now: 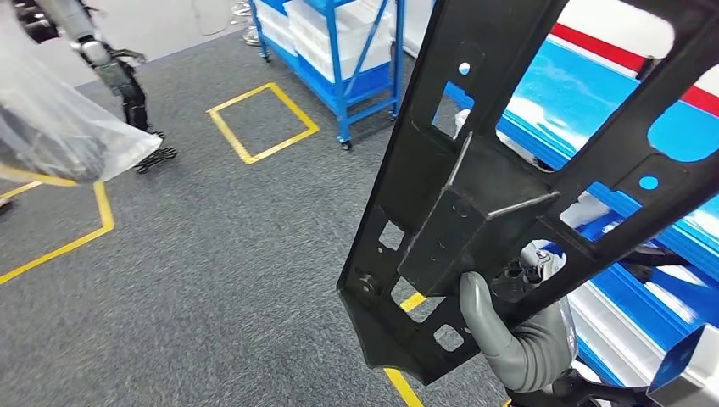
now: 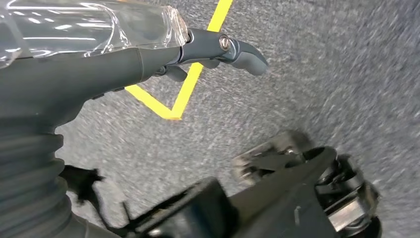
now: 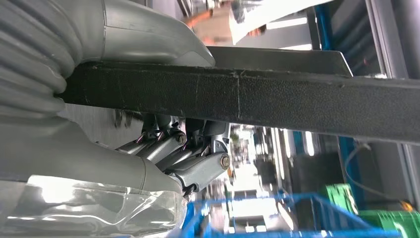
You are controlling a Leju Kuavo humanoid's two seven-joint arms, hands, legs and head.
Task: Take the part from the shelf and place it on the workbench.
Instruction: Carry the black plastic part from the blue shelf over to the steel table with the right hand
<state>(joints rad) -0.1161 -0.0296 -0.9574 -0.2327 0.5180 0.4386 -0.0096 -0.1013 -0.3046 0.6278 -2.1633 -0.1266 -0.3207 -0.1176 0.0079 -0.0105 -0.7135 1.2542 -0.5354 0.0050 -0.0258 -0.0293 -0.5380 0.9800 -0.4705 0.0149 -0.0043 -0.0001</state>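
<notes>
We hold the black part (image 1: 475, 212), a long flat frame with cut-out holes, tilted up in our right hand (image 1: 517, 335), the grey thumb pressed on its near face. Behind it stands a blue wheeled shelf cart (image 1: 339, 51) with white bins, on grey carpet (image 1: 212, 280) marked with yellow tape squares (image 1: 263, 123).

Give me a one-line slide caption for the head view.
Right hand grips a large black frame part above grey carpet, blue shelf cart behind.
</notes>
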